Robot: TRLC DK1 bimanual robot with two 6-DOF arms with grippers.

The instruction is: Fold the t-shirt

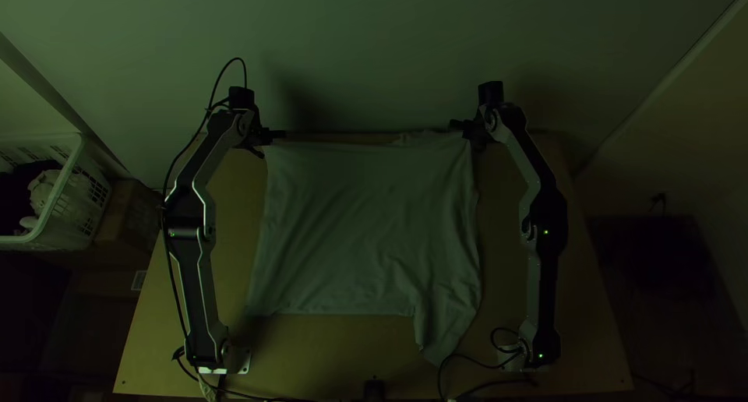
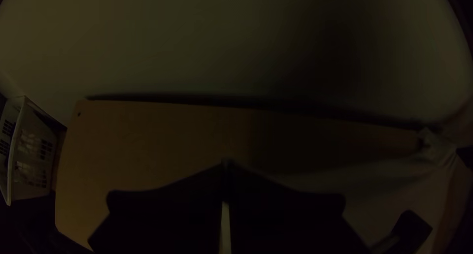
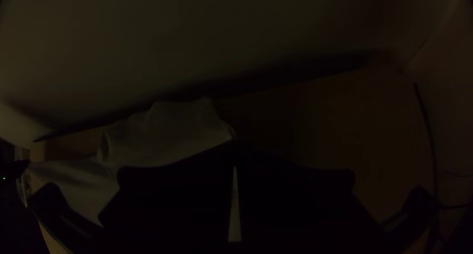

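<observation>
My left gripper (image 2: pixel 227 161) and right gripper (image 3: pixel 235 142) are at the two far corners of the t-shirt (image 1: pixel 358 223), both pairs of jaws open and, as far as I can make out, neither pinching any cloth yet. The shirt lies spread on the table (image 1: pixel 312 354) between my arms, its far edge close to the table's far edge.

My first worry is the grip: I have no fabric in either gripper yet, and if I take only a little at each corner, a hard or uneven pull could let one slip out and skew the fold. Next is the loose flap (image 1: pixel 442 332) pointing towards the near side, by my right arm's base. It sticks out past the rest of the near hem, and its tip lies right by a black cable (image 1: pixel 467 357); dragging it could catch the cable. The creases above it could be trapped in the fold as a lump. Finally, the bunched cloth (image 3: pixel 172 128) near my right jaws might roll under rather than lie flat if I lower that corner without tension.
</observation>
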